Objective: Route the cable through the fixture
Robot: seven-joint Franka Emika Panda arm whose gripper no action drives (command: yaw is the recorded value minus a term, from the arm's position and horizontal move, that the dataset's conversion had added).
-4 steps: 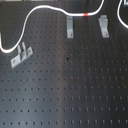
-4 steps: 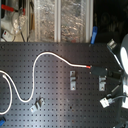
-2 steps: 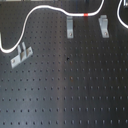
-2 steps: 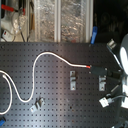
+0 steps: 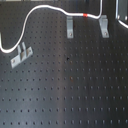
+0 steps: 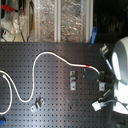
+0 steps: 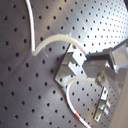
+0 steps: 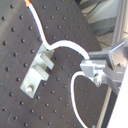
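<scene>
The white cable (image 6: 50,54) runs from the second exterior view's left, loops down, then arcs across the black perforated board to its red band (image 6: 88,66). Just past the band, my gripper (image 6: 95,76) is shut on it. In the first exterior view the cable (image 5: 45,8) passes above two grey fixtures (image 5: 70,26) (image 5: 104,26). In both wrist views the cable (image 8: 67,45) bends past one end of a grey fixture (image 8: 39,70) and reaches my gripper (image 8: 95,72), which hovers beside it. I cannot tell whether the cable sits in that fixture's slot.
A third grey fixture (image 5: 20,54) stands on the first exterior view's left, beside the cable's lower run. The white robot arm (image 6: 121,62) fills the second exterior view's right. Shelving and clutter (image 6: 45,20) lie behind the board (image 5: 70,95).
</scene>
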